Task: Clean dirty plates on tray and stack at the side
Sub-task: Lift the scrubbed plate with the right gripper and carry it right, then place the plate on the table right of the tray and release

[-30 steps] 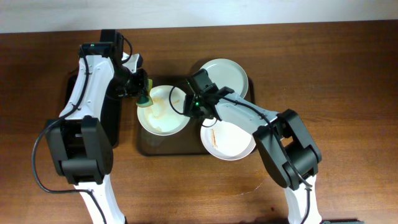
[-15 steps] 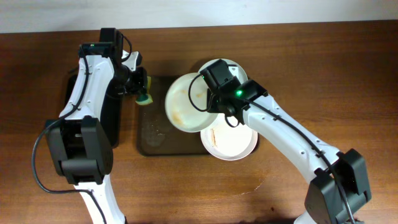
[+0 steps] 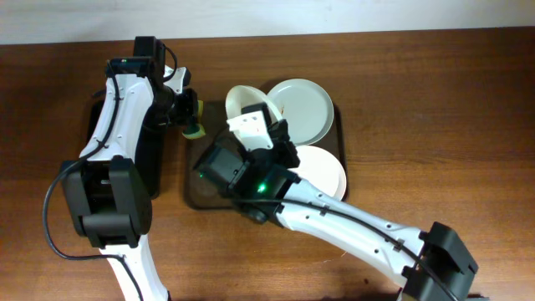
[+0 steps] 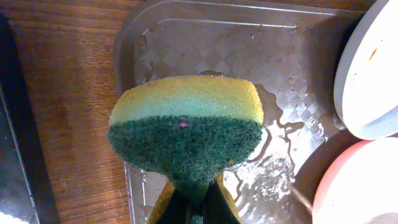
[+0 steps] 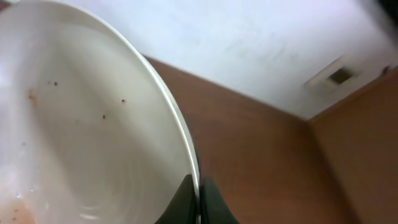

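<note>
My right gripper [image 5: 198,200] is shut on the rim of a white plate [image 5: 93,124] that has small orange-brown specks. It holds the plate lifted and tilted on edge above the brown tray [image 3: 205,188]; overhead the plate [image 3: 247,100] shows behind the raised wrist, with the gripper [image 3: 266,122] at its rim. My left gripper [image 4: 193,208] is shut on a yellow-green sponge [image 4: 186,124], held over the tray's wet left part [image 4: 186,43]; overhead the sponge [image 3: 195,127] is at the tray's back left corner. Two more plates lie on the tray's right: one at the back [image 3: 305,104], one at the front [image 3: 326,167].
A black rectangular tray [image 3: 155,163] lies left of the brown tray, under my left arm. My right arm crosses above the brown tray's middle and front. Bare brown tabletop [image 3: 435,109] extends to the right.
My right gripper has lifted the left plate off the tray, raised it high and tipped it on edge. My left gripper with the sponge has stayed at the tray's left edge.
</note>
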Robot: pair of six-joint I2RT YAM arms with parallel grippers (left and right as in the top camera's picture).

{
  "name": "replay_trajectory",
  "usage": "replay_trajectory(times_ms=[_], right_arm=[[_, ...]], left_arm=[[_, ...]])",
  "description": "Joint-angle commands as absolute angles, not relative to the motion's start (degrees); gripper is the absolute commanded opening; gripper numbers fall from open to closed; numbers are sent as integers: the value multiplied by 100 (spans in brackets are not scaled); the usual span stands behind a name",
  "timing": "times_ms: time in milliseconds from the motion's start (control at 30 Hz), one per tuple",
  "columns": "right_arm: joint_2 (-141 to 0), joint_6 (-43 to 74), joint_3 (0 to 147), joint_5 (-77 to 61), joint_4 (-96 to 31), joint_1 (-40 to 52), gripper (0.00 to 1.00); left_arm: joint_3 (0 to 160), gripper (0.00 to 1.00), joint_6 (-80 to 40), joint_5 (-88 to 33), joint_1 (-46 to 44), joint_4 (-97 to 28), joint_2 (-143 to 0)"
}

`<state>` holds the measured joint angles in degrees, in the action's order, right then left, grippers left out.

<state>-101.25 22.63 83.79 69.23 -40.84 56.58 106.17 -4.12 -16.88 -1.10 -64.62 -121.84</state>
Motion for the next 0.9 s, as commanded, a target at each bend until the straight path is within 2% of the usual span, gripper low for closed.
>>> replay_trajectory(times_ms=[0,167,267,367,467,533,700,800,867], right_arm=[[-10012,1835,8425,8180,-3822,5894,4],[-10012,1837,8425,8982,-3715,6167,4],[-10012,1844,8425,8976,-3701,6228,4],[-9981,1846,8425,7806,-3800,6101,4],[-9692,2589,8425,6510,-4320,5863,4],[-9212,3214,8425,4853,-4860,5072,4],[-8506,3177,8425,1374,-5561,2423,4],[-8576,3030,8412,285,-5957,633,4],[-8715,3028,8346,167,-6034,-202,4]], left_arm=[[10702,0,-318,-1669,-95,-6445,-12182],[10702,1,-318,-1669,-95,-6410,-12182],[10702,1,-318,-1669,-95,-6399,-12182],[10702,1,-318,-1669,-95,-6394,-12182],[10702,1,-318,-1669,-95,-6394,-12182],[10702,1,-318,-1669,-95,-6386,-12182],[10702,1,-314,-1619,-95,-6386,-12182],[10702,1,-314,-1599,-95,-6386,-12182],[10702,0,-314,-1601,-95,-6386,-12182]])
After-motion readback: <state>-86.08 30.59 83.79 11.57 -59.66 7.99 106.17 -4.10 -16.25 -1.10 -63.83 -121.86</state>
